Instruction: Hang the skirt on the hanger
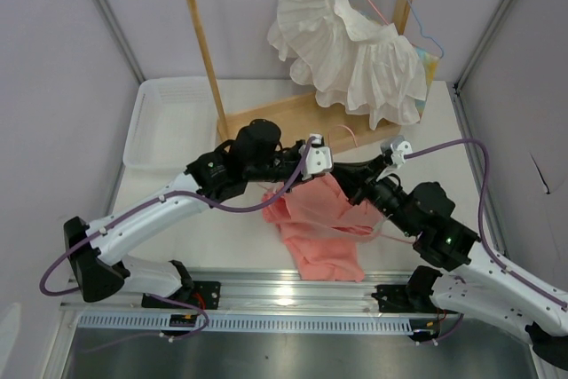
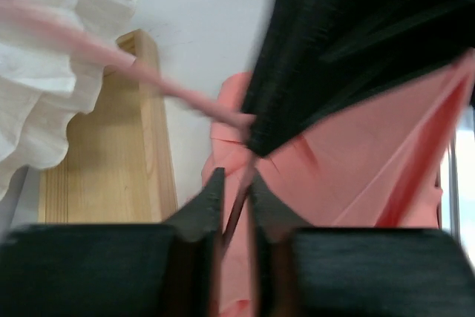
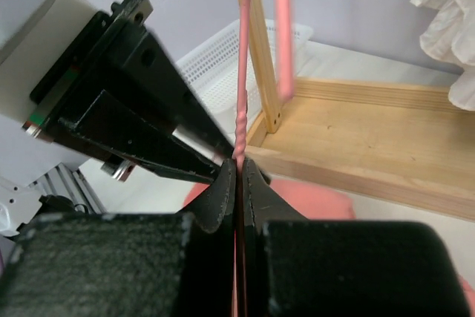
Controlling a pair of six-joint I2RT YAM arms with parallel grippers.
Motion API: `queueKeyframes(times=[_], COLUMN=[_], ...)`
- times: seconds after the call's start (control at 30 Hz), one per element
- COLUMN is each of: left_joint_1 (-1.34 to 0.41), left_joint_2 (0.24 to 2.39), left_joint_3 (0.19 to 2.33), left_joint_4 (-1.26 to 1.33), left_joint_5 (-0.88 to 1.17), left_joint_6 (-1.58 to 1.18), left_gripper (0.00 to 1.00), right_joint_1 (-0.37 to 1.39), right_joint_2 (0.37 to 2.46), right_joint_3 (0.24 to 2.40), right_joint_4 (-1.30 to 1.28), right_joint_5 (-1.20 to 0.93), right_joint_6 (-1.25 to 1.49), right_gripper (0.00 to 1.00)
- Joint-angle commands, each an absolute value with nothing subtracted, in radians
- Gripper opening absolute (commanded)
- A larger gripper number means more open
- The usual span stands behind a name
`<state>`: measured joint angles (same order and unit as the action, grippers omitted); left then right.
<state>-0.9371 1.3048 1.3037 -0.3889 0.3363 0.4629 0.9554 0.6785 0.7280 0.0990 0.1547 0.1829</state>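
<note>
— On the desk (image 1: 240,241), lower middle of the overhead view, is that the skirt (image 1: 319,237)?
— Yes, it's lying rumpled between the two arms.
— And the hanger (image 3: 243,72)?
— It's at the centre, just over the skirt. The right tool (image 3: 239,165) is clamped tight on its wire, right below the twist. The left tool (image 2: 236,180) has its jaws close around the wire too, but I can't tell whether they actually pinch it
</note>
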Motion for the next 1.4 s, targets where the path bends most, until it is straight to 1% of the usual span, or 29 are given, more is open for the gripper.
queueKeyframes(times=[0.0, 0.03, 0.17, 0.33, 0.47, 0.53, 0.57, 0.6, 0.67, 0.73, 0.77, 0.8, 0.9, 0.97, 1.07, 1.13, 1.17, 1.23, 1.27, 1.37], left_joint_1=[-0.954, -0.954, -0.951, -0.916, -0.905, -0.905, -0.905, -0.905, -0.905, -0.905, -0.904, -0.904, -0.902, -0.893, -0.870, -0.862, -0.844, -0.816, -0.792, -0.766], left_joint_2=[1.290, 1.284, 1.232, 1.175, 1.164, 1.189, 1.210, 1.221, 1.245, 1.256, 1.262, 1.282, 1.322, 1.333, 1.358, 1.383, 1.396, 1.454, 1.474, 1.534], left_joint_3=[1.324, 1.333, 1.325, 1.368, 1.472, 1.544, 1.590, 1.629, 1.679, 1.721, 1.771, 1.795, 1.890, 1.923, 1.995, 2.028, 2.111, 2.181, 2.313, 2.454], left_joint_4=[-0.380, -0.382, -0.361, -0.364, -0.422, -0.521, -0.549, -0.573, -0.640, -0.682, -0.698, -0.713, -0.782, -0.798, -0.816, -0.822, -0.833, -0.876, -0.893, -0.920], left_joint_5=[0.406, 0.413, 0.388, 0.383, 0.356, 0.316, 0.301, 0.255, 0.215, 0.149, 0.129, 0.108, 0.034, -0.026, -0.081, -0.136, -0.162, -0.216, -0.248, -0.343], left_joint_6=[0.394, 0.376, 0.278, 0.190, 0.141, 0.146, 0.146, 0.149, 0.160, 0.160, 0.158, 0.150, 0.135, 0.115, 0.057, 0.008, -0.026, -0.102, -0.116, -0.163], left_gripper=[0.02, 0.00, 0.00, 0.00, 0.00, 0.00, 0.00, 0.00, 0.00, 0.00, 0.00, 0.00, 0.00, 0.00, 0.00, 0.00, 0.00, 0.00, 0.00, 0.00], right_joint_1=[0.951, 0.950, 0.934, 0.922, 0.914, 0.907, 0.905, 0.902, 0.896, 0.890, 0.888, 0.885, 0.873, 0.868, 0.864, 0.861, 0.859, 0.857, 0.854, 0.854], right_joint_2=[0.683, 0.689, 0.721, 0.785, 0.827, 0.841, 0.844, 0.844, 0.845, 0.854, 0.862, 0.868, 0.885, 0.888, 0.891, 0.888, 0.888, 0.890, 0.893, 0.919], right_joint_3=[0.819, 0.827, 0.879, 0.939, 0.983, 0.997, 1.000, 1.005, 1.009, 1.029, 1.037, 1.048, 1.091, 1.126, 1.188, 1.221, 1.254, 1.294, 1.337, 1.409], right_joint_4=[0.181, 0.173, 0.132, 0.074, 0.015, 0.005, -0.003, -0.032, -0.035, -0.046, -0.052, -0.069, -0.093, -0.123, -0.196, -0.235, -0.271, -0.304, -0.334, -0.391], right_joint_5=[0.182, 0.193, 0.242, 0.314, 0.371, 0.391, 0.394, 0.399, 0.413, 0.429, 0.448, 0.457, 0.485, 0.503, 0.604, 0.646, 0.663, 0.698, 0.704, 0.724], right_joint_6=[0.187, 0.181, 0.175, 0.186, 0.193, 0.195, 0.193, 0.192, 0.187, 0.181, 0.179, 0.178, 0.179, 0.186, 0.209, 0.219, 0.228, 0.236, 0.235, 0.230], right_gripper=[0.00, 0.00, 0.00, 0.00, 0.00, 0.00, 0.03, 0.11, 0.16, 0.24, 0.30, 0.40, 0.55, 0.60, 0.67, 0.69, 0.70, 0.71, 0.71, 0.72])
